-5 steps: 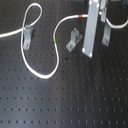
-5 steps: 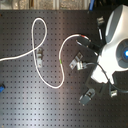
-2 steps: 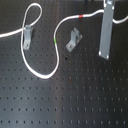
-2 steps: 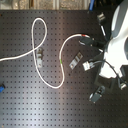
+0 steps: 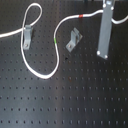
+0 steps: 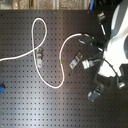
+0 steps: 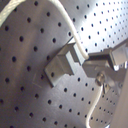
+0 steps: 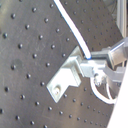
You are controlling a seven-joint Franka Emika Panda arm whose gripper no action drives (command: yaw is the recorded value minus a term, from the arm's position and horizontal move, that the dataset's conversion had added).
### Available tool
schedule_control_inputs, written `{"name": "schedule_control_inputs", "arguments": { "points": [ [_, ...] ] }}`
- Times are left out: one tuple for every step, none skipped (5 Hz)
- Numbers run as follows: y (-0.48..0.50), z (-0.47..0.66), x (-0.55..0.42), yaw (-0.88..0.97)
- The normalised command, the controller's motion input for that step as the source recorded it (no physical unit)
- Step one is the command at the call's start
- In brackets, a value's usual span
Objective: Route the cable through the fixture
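First exterior view, cable (image 5: 36, 71) looped beside clip (image 5: 27, 36), second clip (image 5: 73, 41) apart.

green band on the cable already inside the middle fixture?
No. In the first exterior view the green band on the cable sits apart from the middle fixture, toward the first exterior view's left.

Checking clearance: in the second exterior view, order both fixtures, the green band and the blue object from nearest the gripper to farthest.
1. Fixture on the second exterior view's right, beside the gripper.
2. Green band on the cable, mid-picture.
3. Other fixture, at the loop.
4. Blue object, far edge.
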Motion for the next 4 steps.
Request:
{"name": "schedule_control_inputs", "arguments": {
  "points": [
    [0.0, 0.01, 0.0, 0.0],
    [-0.072, 0.28, -0.138, 0.0],
    [-0.073, 0.3, -0.304, 0.0],
    [-0.048, 0.55, -0.19, 0.0]
  ]
}}
